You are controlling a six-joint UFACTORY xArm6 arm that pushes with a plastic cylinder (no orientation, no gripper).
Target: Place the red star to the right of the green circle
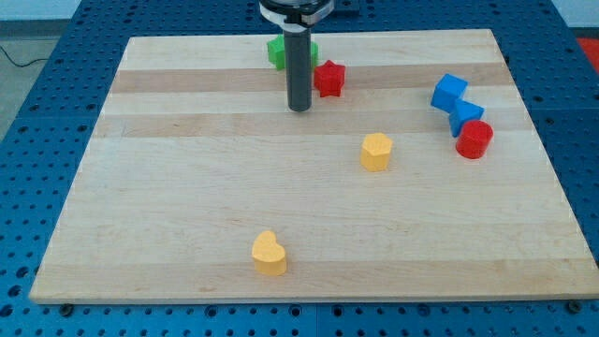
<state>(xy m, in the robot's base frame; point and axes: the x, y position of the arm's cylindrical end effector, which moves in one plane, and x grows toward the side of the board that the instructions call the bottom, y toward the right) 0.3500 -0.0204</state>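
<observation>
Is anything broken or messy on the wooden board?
Nothing looks broken or spilled. The blocks are just scattered about. One green block is half hidden behind my rod, so I can't see all of it. My tip sits just to the view's left of the red star.

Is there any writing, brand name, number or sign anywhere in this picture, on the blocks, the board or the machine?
None: no text, number or logo can be read anywhere in this view.
The wooden board is bare wood grain.
The blocks, such as the red star and the green block behind the rod, are plain coloured.
The dark rod ending in my tip shows no marking; its mount at the view's top is cut off.
</observation>
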